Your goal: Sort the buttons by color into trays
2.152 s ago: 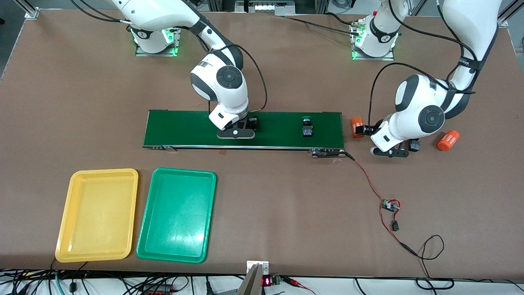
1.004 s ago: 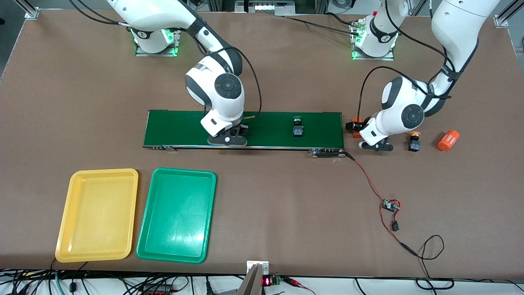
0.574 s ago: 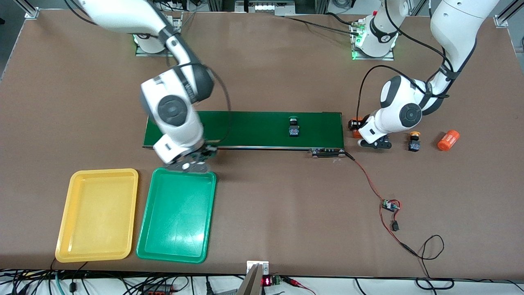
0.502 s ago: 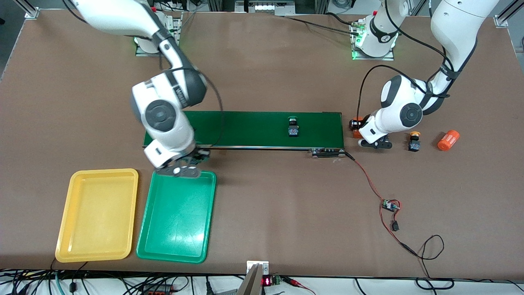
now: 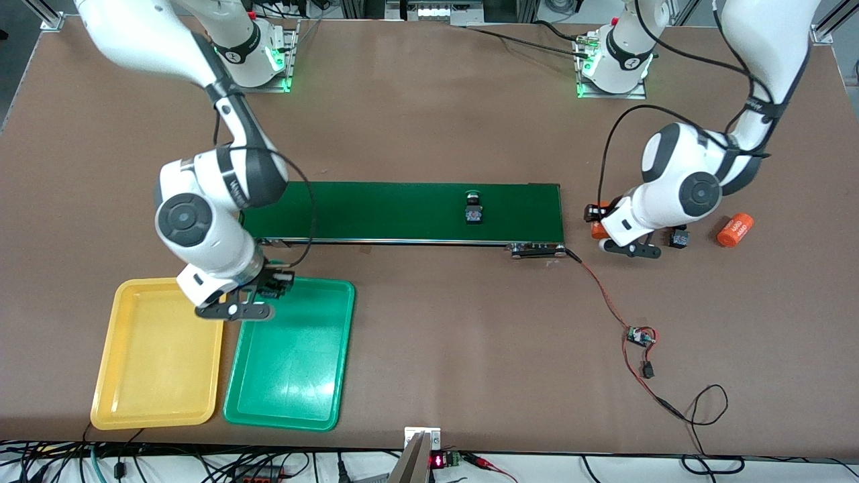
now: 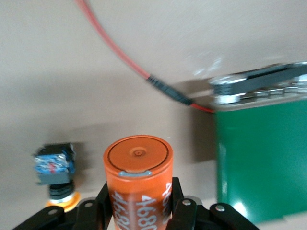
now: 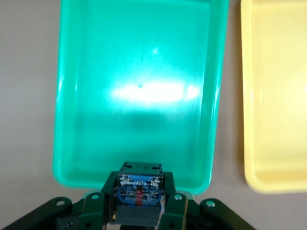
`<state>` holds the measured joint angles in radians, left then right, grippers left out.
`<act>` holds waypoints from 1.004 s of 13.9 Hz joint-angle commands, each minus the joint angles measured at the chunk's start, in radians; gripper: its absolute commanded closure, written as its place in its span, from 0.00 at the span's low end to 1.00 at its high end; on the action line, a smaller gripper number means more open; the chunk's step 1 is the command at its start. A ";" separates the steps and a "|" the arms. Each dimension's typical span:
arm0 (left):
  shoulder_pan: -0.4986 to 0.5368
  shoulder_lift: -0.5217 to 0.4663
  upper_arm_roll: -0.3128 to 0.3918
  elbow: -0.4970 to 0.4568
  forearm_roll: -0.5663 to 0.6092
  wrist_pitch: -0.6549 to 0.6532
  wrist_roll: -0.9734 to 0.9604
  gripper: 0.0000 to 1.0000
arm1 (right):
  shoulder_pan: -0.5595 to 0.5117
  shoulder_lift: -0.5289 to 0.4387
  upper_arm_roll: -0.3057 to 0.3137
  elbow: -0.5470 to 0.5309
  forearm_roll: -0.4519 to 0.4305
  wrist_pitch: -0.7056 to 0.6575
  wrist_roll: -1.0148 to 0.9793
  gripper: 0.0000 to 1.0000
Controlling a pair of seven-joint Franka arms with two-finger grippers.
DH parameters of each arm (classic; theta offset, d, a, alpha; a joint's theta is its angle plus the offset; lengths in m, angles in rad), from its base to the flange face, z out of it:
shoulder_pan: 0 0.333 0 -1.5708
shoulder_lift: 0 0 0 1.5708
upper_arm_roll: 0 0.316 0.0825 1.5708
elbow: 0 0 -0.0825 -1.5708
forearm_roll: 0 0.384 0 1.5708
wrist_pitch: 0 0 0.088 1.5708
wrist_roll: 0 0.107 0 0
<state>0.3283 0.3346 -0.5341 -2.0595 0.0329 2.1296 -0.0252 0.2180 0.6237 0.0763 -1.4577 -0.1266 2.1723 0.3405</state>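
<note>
My right gripper [image 5: 258, 296] is shut on a button [image 7: 138, 188] with a black-and-blue body; its cap is hidden. It hangs over the green tray [image 5: 295, 376] at the belt-side end, close to the yellow tray [image 5: 134, 376]. In the right wrist view the green tray [image 7: 139, 57] and the yellow tray [image 7: 278, 96] lie side by side. A green-capped button [image 5: 474, 209] stands on the belt. My left gripper [image 5: 621, 238] is shut on an orange cylinder [image 6: 139, 182] marked 4680, off the belt's end. Beside it a yellow-capped button [image 6: 55, 167] lies on the table.
The long dark-green conveyor belt [image 5: 389, 211] crosses the table's middle. A second orange cylinder [image 5: 735, 229] lies toward the left arm's end. A red wire [image 5: 604, 295] runs from the belt's end to a small circuit board [image 5: 641, 337].
My right arm carried its button off the belt to over the green tray. My left gripper shut on the orange cylinder and shifted it. The belt's button drifted toward the right arm's end.
</note>
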 commanded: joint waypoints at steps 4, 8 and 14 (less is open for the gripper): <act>-0.073 -0.003 -0.072 0.085 -0.008 -0.089 0.307 1.00 | -0.022 0.131 0.002 0.028 0.007 0.176 -0.051 0.78; -0.211 0.023 -0.076 0.122 -0.005 -0.079 0.571 1.00 | -0.023 0.180 -0.006 0.026 0.010 0.276 -0.052 0.77; -0.278 0.067 -0.076 0.134 0.222 -0.069 0.838 1.00 | -0.029 0.198 -0.007 0.023 0.012 0.294 -0.089 0.57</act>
<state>0.0591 0.3614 -0.6152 -1.9518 0.1973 2.0627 0.7301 0.1903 0.8052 0.0673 -1.4546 -0.1266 2.4566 0.2734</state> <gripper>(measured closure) 0.511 0.590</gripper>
